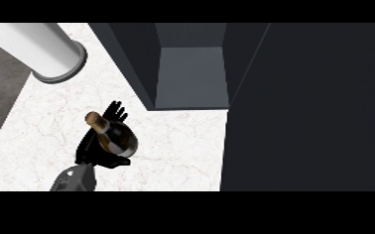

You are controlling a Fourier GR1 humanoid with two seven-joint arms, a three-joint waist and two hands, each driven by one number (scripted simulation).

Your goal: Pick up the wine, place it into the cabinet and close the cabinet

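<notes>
Black left hand [99, 151] open beside dark glass wine bottle [117, 138] standing on white marble tabletop [183, 148], near open dark grey cabinet [189, 74].

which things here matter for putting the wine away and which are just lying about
For the job:
- wine bottle
- left hand open beside it
- open cabinet
- cabinet door

Lying about:
- white cylinder at the counter's far left
- marble counter

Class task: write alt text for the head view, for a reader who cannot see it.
An open black hand is beside a dark wine bottle standing on a white marble counter, in front of an open dark cabinet. A white cylinder lies at upper left.
</notes>
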